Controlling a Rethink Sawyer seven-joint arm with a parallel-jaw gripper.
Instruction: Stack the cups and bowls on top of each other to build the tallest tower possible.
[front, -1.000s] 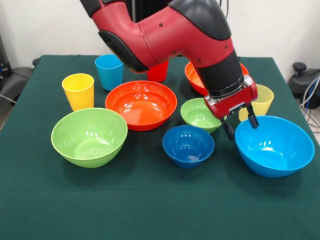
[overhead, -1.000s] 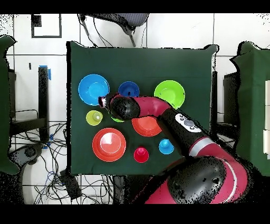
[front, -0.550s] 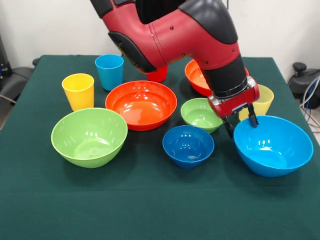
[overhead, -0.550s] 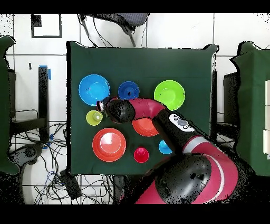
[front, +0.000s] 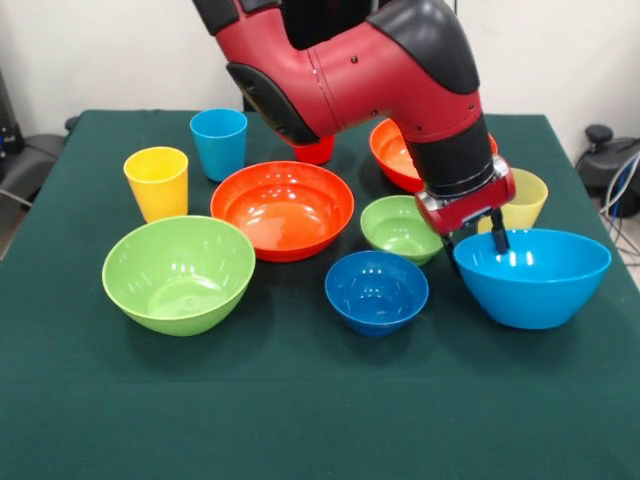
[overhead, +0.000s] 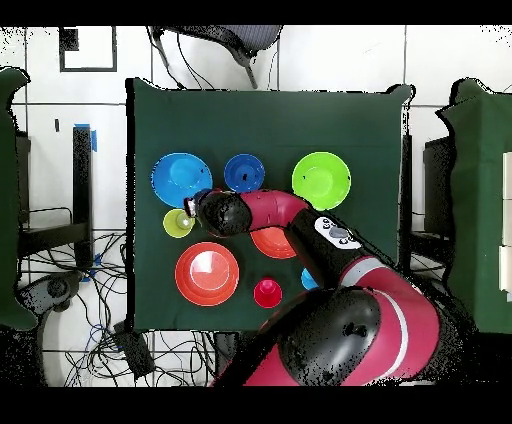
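- One bowl is off the cloth in the front view: the big glossy blue plastic bowl (front: 532, 277) now hangs level, its rim horizontal, where half a second ago it sat tilted on the dark green table (front: 300, 410).
- Same view: the red and black gripper (front: 473, 241) is clamped on that bowl's near-left rim, one finger inside the wall and one outside. The lift has begun.
- Same view, untouched: the wide orange-red plastic bowl (front: 282, 208) in the middle, the second orange-red bowl (front: 392, 150) behind the arm, the big green bowl (front: 178, 272), the small green bowl (front: 398, 228), the small dark blue bowl (front: 376, 291).
- Cups stand apart and single: opaque yellow tumbler (front: 157, 182), light blue tumbler (front: 218, 143), red tumbler (front: 315, 150) half hidden by the arm, ribbed pale yellow tumbler (front: 527, 200) just behind the lifted bowl.
- Overhead view: the blue bowl (overhead: 180, 178) sits slightly nearer the wrist than before; the gripper itself is hidden under the wrist.
- Judgement: no tower exists yet; this is the first carry, probably toward a wide bowl as base.
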